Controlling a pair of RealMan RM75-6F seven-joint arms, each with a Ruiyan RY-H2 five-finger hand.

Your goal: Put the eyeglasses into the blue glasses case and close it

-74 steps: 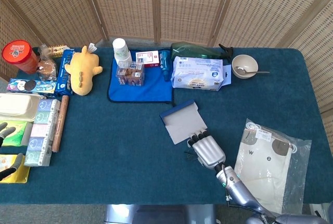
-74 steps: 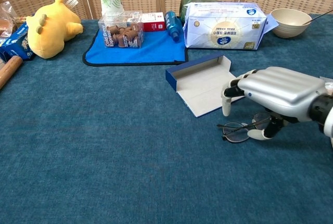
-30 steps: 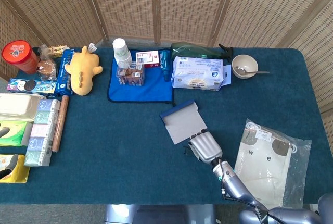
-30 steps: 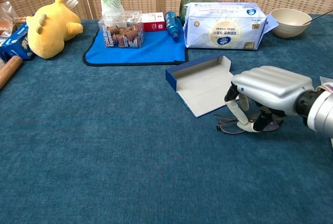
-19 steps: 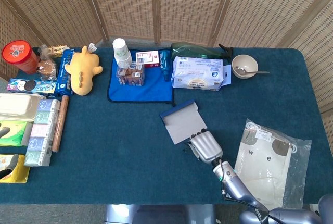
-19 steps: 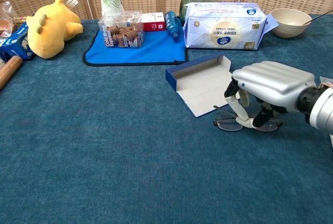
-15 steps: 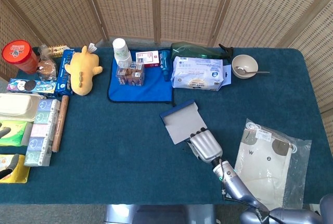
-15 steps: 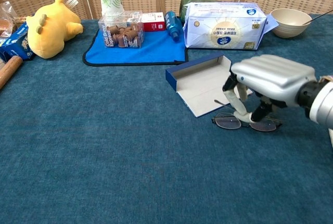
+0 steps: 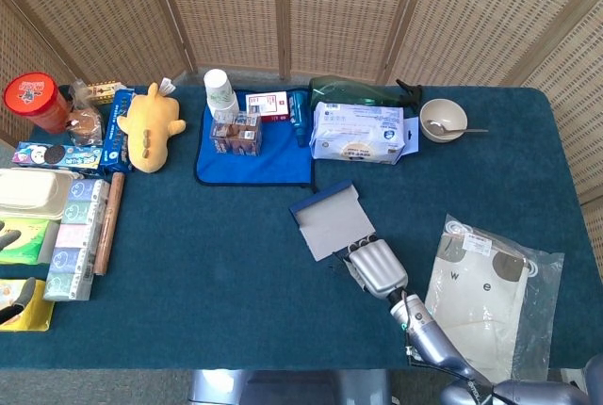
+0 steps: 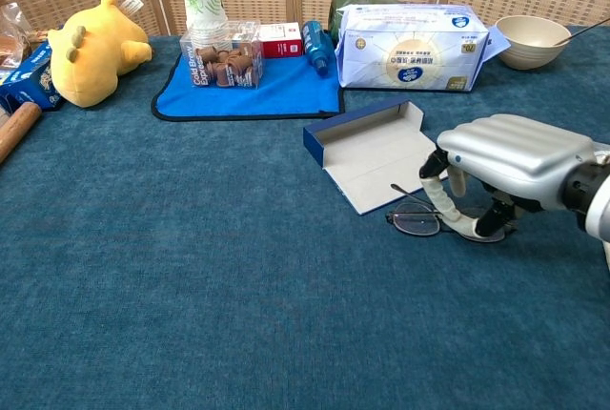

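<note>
The glasses [image 10: 426, 220] lie on the desk [image 10: 191, 267] just beside the near edge of the open blue case [image 10: 374, 152], not yet inside it, so both putting them in and shutting the lid remain to be done. The right hand [image 10: 496, 176] arches over them with its fingers [image 10: 445, 205] curled down at the frame, and it seems to pinch the glasses, though the hand hides the contact and I cannot tell for sure. Of the left hand [image 9: 9, 273], only dark fingertips show at the edge of the head view, holding nothing that can be seen.
</note>
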